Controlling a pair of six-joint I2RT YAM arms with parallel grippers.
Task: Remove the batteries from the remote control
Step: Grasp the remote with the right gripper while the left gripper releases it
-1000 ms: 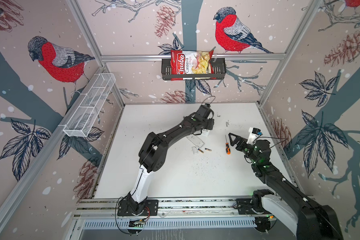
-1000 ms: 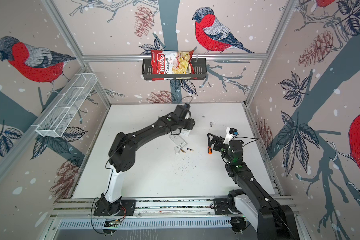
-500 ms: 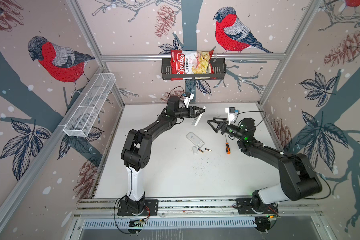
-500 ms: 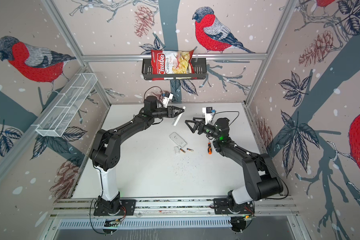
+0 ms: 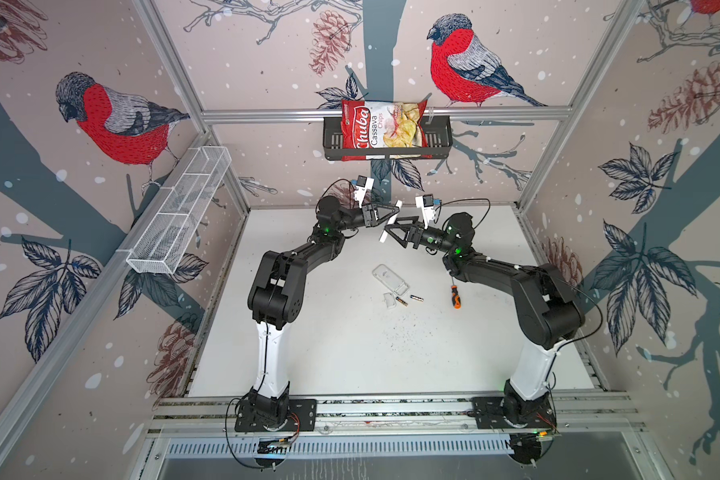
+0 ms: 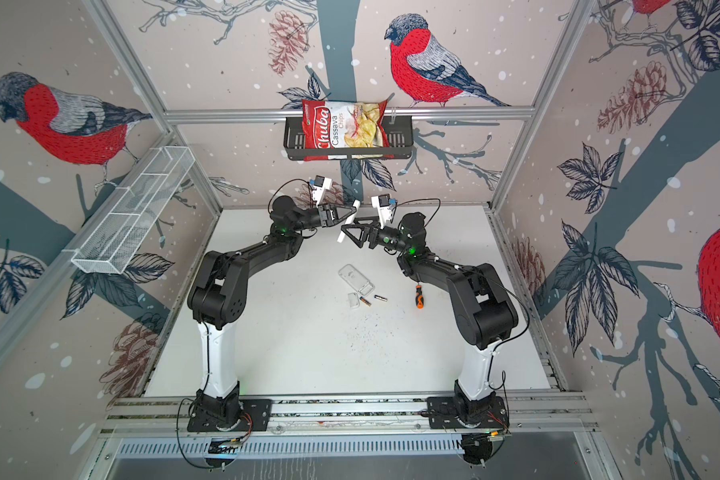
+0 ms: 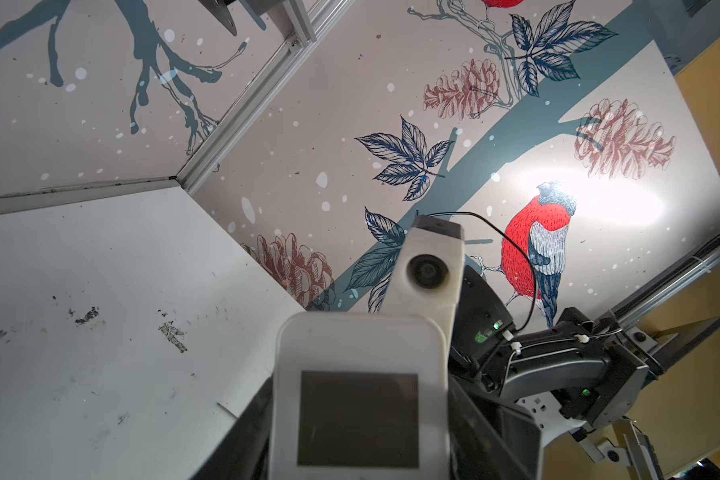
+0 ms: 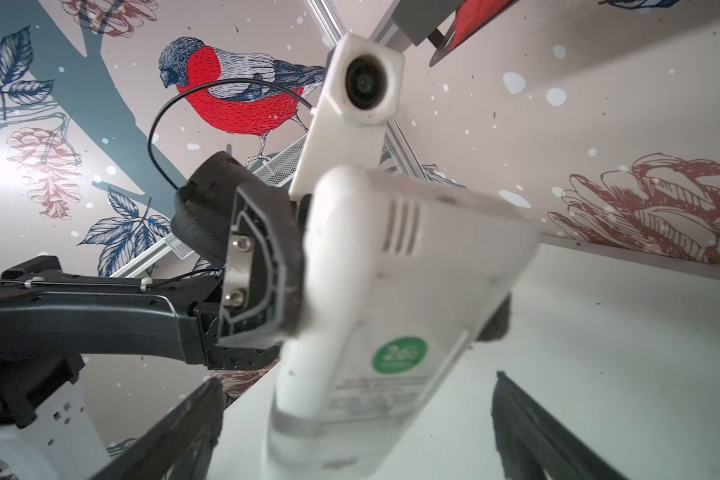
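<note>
Batteries [image 5: 416, 297] loose on table [image 5: 350, 353]; chips [image 5: 381, 129] in basket [image 5: 437, 139]; left end effector [image 5: 391, 212] tight on remote [image 7: 358, 345]; right end effector [image 5: 393, 236] wide, empty.

Left gripper [image 5: 393, 211]: risen from the table [image 5: 350, 357] to the rear, carrying the white remote [image 5: 390, 222].
Right gripper [image 5: 391, 232]: swung across, jaws now spread about that remote.

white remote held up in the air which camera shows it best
Right wrist view: the white remote fills the frame, back side out, vent slots and green sticker visible. The left wrist view shows its screen side, cut off. In both top views it is only a thin white bar.
</note>
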